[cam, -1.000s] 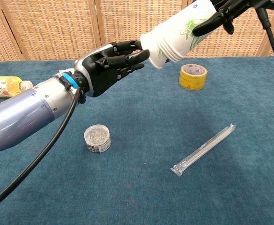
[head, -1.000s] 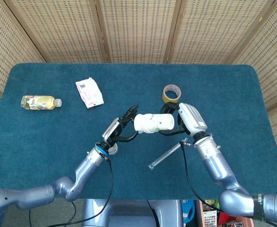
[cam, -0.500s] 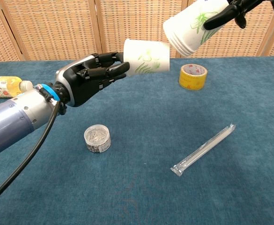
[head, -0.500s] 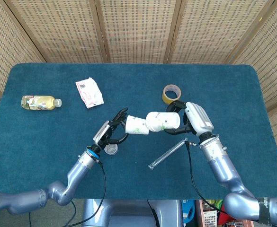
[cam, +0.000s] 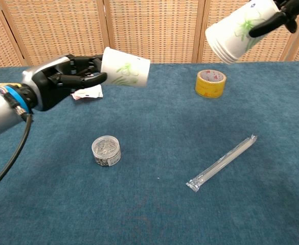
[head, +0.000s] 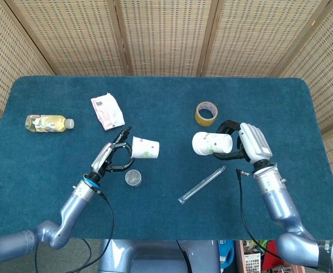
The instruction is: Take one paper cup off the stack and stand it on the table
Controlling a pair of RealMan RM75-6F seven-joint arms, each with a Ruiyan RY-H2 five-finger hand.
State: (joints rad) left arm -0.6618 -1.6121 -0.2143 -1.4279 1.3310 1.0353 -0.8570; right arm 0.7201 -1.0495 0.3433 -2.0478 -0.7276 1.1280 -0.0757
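Between the hands: table (head: 172,108), well below both cups.
Left hand (head: 110,157): fingertips grip the single paper cup (head: 145,148) at its rim end, cup on its side, base pointing away from the palm.
Right hand (head: 251,145): holds the stack (head: 212,143), also sideways, well apart from the cup.
Handling: light, thin-walled, easily crushed; probably best held gently at the stiffer rim.
Next: turn upright, set down.

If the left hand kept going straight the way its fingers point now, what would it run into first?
Probably the stack in the right hand. The left hand, holding the cup, points across at it with open air between. Heights look close, though depth is unclear.
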